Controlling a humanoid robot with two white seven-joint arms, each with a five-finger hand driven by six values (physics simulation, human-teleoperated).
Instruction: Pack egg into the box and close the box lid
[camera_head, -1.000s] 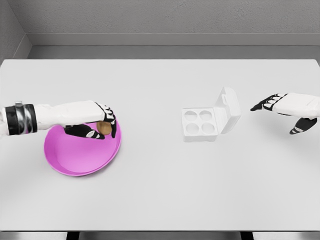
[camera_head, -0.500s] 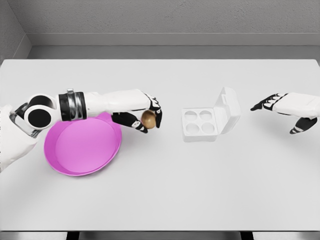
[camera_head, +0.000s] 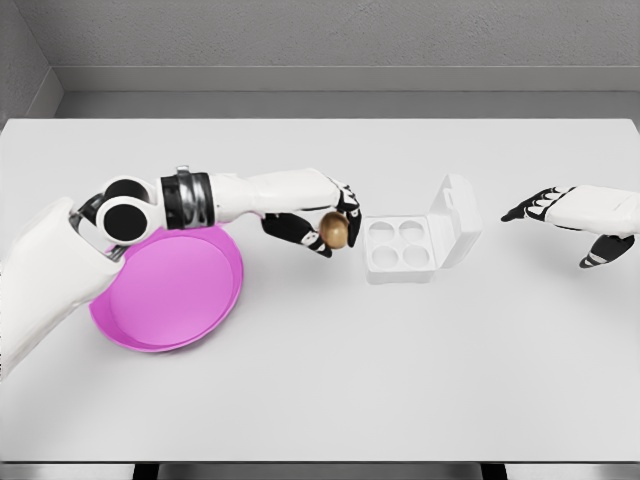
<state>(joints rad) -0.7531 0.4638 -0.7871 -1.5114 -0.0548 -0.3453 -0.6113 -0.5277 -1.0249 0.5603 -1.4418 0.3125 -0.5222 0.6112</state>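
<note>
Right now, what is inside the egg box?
Nothing: all four cups of the egg box show empty, lid standing open. The egg is in the left hand, just left of the box.

The left arm crosses the pink bowl (camera_head: 165, 300), hiding its far rim. The right arm leaves the picture's right edge beyond the right robot hand (camera_head: 570, 220). Fingers of the left robot hand (camera_head: 325, 222) partly cover the egg (camera_head: 334, 231); contact with the box (camera_head: 400, 245) probably absent, though uncertain.

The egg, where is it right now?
In the head view the egg is held in the left hand, just left of the open box and right of the pink bowl.
</note>
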